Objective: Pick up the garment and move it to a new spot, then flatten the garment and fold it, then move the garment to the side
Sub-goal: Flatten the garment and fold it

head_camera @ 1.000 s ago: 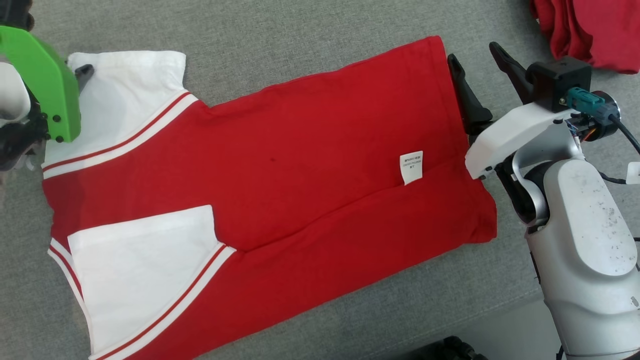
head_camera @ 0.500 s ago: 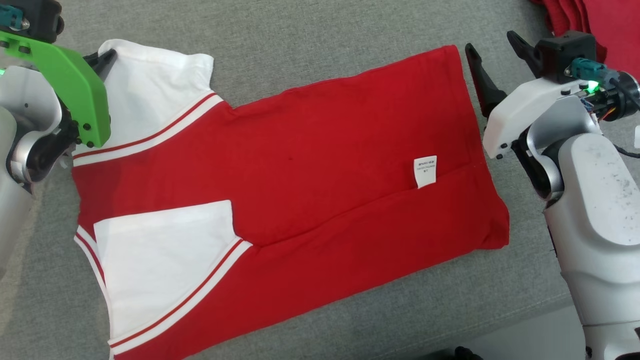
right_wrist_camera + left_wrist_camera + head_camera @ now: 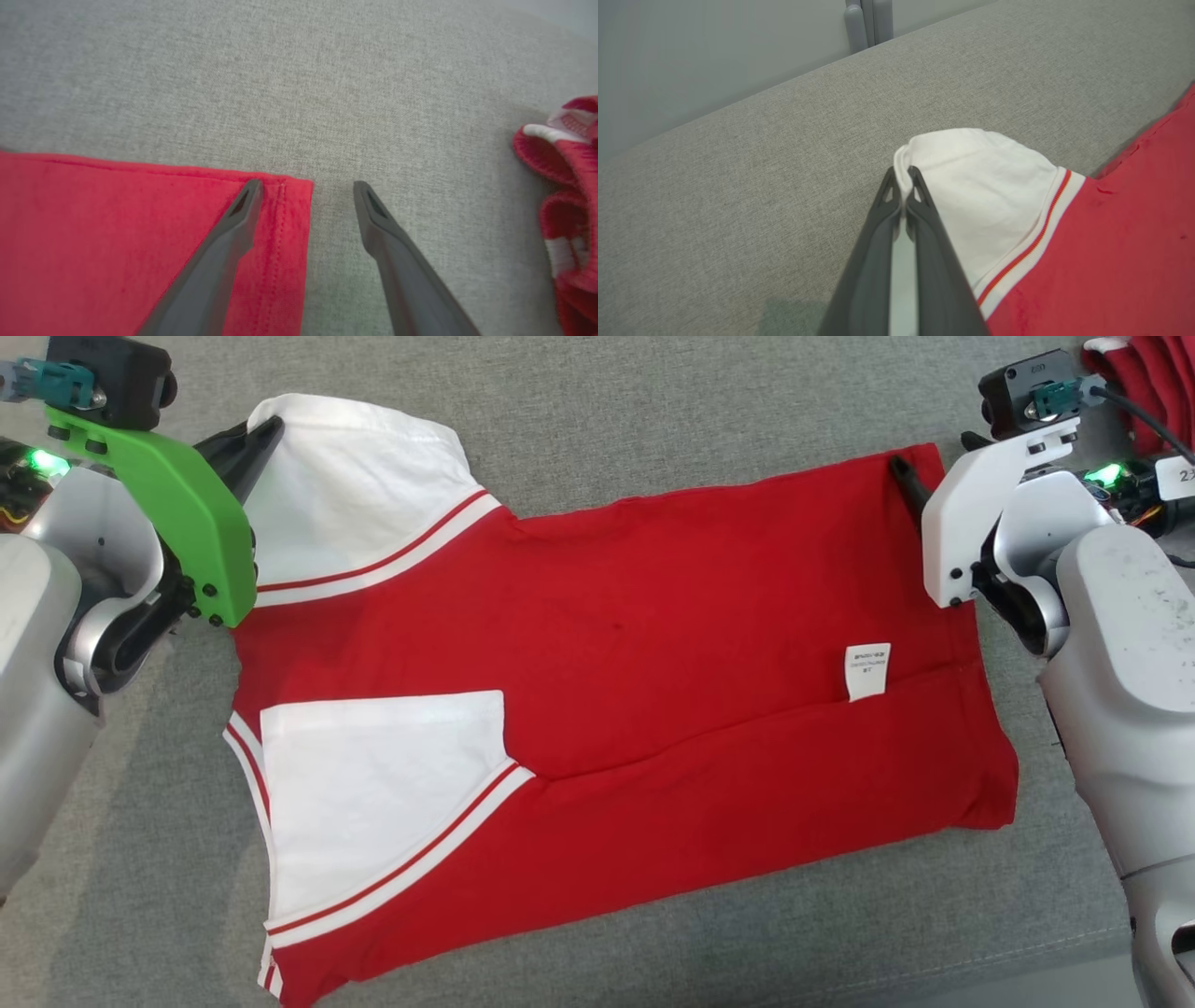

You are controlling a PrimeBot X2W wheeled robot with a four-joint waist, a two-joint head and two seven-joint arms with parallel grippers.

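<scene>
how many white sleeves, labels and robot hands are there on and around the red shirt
white sleeves: 2 (far sleeve, near sleeve)
label: 1
hands: 2 (left hand, right hand)
total: 5

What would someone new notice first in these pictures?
A red shirt with white sleeves lies spread across the grey cushion. The left gripper is shut on the far sleeve at upper left, and the right gripper stands open astride the hem corner at upper right. More red clothes are heaped at the far right.
</scene>
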